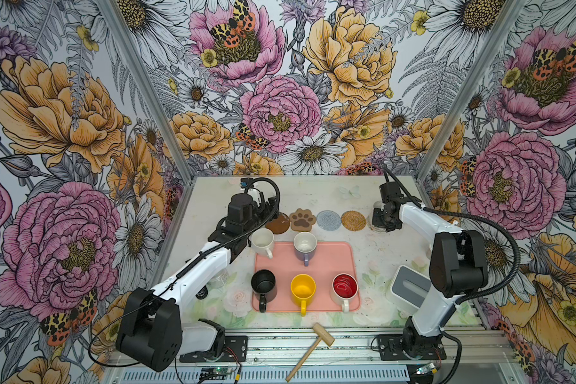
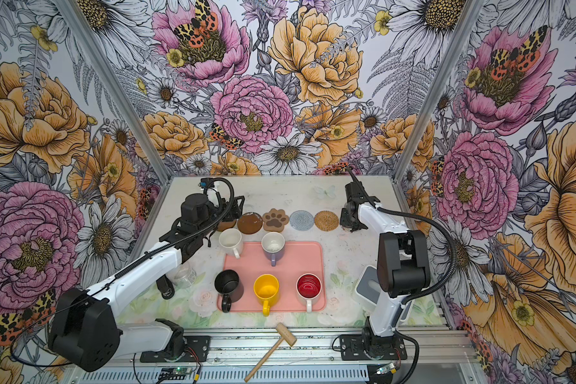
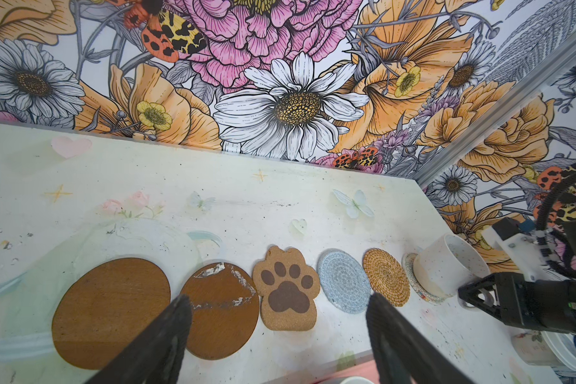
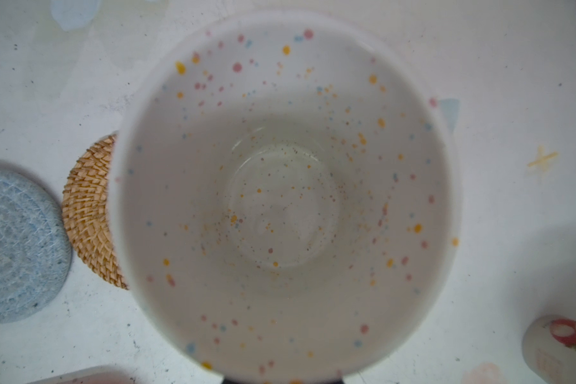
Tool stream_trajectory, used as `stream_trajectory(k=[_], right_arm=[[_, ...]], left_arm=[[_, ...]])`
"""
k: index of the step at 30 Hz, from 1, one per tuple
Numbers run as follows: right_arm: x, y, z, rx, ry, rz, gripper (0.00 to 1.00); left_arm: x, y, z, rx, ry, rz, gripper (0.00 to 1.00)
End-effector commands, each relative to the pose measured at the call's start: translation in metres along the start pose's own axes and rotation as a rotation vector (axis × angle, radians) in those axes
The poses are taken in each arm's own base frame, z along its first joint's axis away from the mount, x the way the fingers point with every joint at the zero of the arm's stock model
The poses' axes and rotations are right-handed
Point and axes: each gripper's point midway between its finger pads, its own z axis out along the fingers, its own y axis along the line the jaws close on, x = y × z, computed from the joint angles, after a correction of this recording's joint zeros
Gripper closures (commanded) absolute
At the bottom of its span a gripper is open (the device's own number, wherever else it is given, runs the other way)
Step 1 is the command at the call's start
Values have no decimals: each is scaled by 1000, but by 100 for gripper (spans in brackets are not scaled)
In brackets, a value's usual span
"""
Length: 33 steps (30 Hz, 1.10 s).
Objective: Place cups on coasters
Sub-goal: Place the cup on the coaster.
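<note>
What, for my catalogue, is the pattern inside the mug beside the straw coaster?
Mug: white with pink, orange, blue speckles; right wrist view.

Robot test cell, laboratory type. Enclosure: aluminium frame posts (image 1: pixel 137 83) carrying floral printed wall panels (image 1: pixel 280 109) on three sides. Fittings: left arm (image 1: pixel 197 266) and right arm (image 1: pixel 423 219), white and black, mounted on black base plates (image 1: pixel 236 347) on a slotted aluminium rail (image 1: pixel 280 345). Bare circuit board (image 1: pixel 213 369) and loose wiring at the front edge. Pastel printed tabletop (image 1: pixel 363 196).

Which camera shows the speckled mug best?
Left wrist: the speckled mug shows side-on, over the pale coaster. Right wrist sees only its inside; in both top views the right gripper hides most of it.
</note>
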Motion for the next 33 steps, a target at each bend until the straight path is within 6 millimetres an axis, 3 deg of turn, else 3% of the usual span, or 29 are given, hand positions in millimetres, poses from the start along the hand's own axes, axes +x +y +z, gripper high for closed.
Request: stream_trajectory(k=[1,33], right_arm=[[-36,-3,-10,6,-135,21,100],[-15,-7,6,12,-93,40,100]], left_arm=[[-7,2,1,-1,-13,-3,16],[-7,4,-1,-7,-12,-5,16]])
